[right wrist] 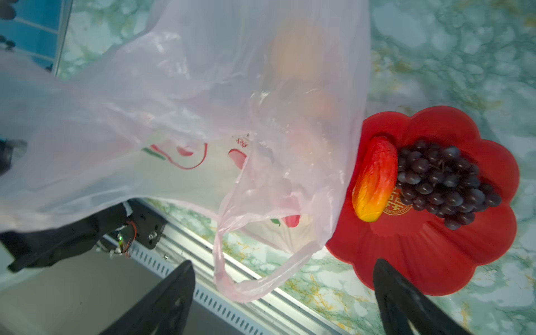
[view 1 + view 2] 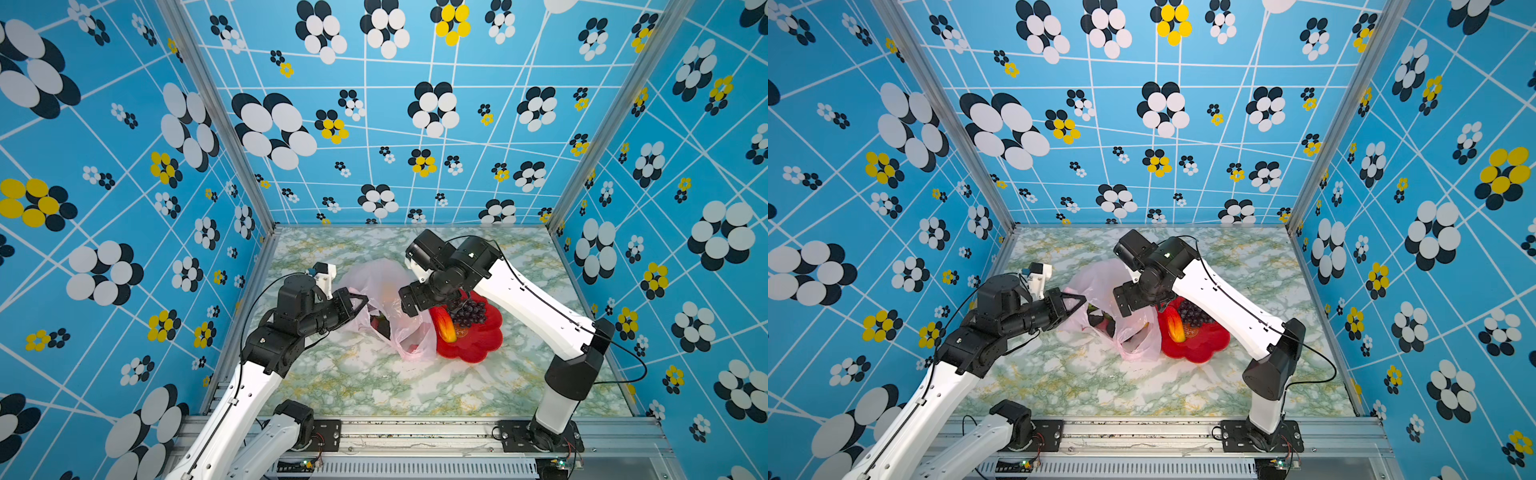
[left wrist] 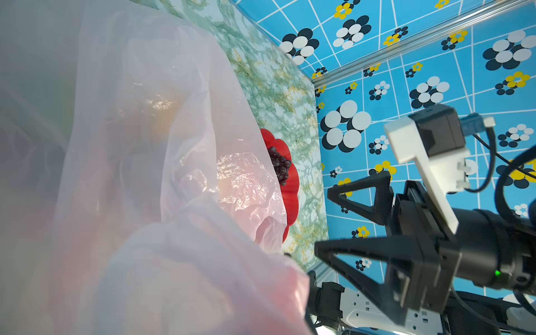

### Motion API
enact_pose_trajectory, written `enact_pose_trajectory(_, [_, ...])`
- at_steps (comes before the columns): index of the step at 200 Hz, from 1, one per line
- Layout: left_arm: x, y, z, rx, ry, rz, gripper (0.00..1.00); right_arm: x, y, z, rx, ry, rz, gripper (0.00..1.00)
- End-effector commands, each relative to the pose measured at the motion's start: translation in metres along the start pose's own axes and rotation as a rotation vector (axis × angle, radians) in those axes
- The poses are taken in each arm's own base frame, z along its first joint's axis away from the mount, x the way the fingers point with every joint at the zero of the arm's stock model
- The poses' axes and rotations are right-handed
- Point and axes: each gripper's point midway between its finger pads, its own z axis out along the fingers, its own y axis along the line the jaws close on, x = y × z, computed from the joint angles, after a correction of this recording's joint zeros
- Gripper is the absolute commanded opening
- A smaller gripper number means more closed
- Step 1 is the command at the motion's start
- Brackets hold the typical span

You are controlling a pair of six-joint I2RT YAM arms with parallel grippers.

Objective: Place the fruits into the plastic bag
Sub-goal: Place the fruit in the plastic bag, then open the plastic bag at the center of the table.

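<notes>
Lower centre, one red flower-shaped plate [image 2: 478, 345] carries two fruits: red-yellow oval fruit [image 2: 444, 328], purple grape bunch [image 2: 469, 313]. Left fingers [image 2: 358, 300] pinch one pale-pink plastic bag [image 2: 374, 276]; right fingers [image 1: 174, 293] stand spread.

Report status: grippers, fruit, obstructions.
Left gripper shut on plastic bag. Right gripper open, empty. Grapes and red-yellow fruit on red plate. Bag drapes against plate's rim.

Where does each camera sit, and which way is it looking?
Top views: twin eyes high over the front, looking down at the table; left arm and right arm show, left claw pinching the plastic bag.
Left wrist: on the left arm, close against the bag; open right claw shows.
Right wrist: on the right arm, looking down at grapes on the red plate; own fingers show.
Shared: bag, plate, grapes everywhere.
</notes>
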Motion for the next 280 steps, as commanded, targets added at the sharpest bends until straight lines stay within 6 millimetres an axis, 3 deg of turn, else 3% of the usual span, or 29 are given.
enact_pose_trajectory(1, [0.002,-0.003,-0.003,0.005,0.010,0.021,0.00,0.033,0.023,0.011,-0.122,0.130,-0.082,0.94])
enact_pose_trajectory(35, [0.003,-0.002,-0.003,0.006,0.008,0.018,0.00,0.039,0.051,0.030,-0.247,0.137,-0.091,0.86])
enact_pose_trajectory(79, [0.004,-0.002,-0.004,0.005,0.008,0.017,0.00,0.055,0.077,0.061,-0.286,0.232,-0.141,0.76])
enact_pose_trajectory(119, [0.003,-0.002,-0.006,0.002,0.002,0.019,0.00,0.067,0.076,0.076,-0.294,0.287,-0.133,0.66])
enact_pose_trajectory(149, [0.003,-0.002,-0.006,0.002,0.001,0.019,0.00,0.073,0.073,0.079,-0.286,0.302,-0.131,0.49])
enact_pose_trajectory(165, [0.003,-0.002,-0.005,0.002,0.004,0.019,0.00,0.073,0.074,0.076,-0.289,0.297,-0.132,0.33])
enact_pose_trajectory(187, [0.003,-0.002,-0.006,0.002,0.005,0.020,0.00,0.072,0.071,0.068,-0.284,0.261,-0.125,0.28])
enact_pose_trajectory(237, [0.005,0.000,-0.009,-0.009,0.005,0.023,0.00,0.049,0.037,0.048,-0.259,0.068,0.010,0.00])
enact_pose_trajectory(280, [0.008,0.002,-0.018,-0.041,0.006,0.050,0.00,-0.020,-0.004,0.005,-0.328,-0.312,0.264,0.00])
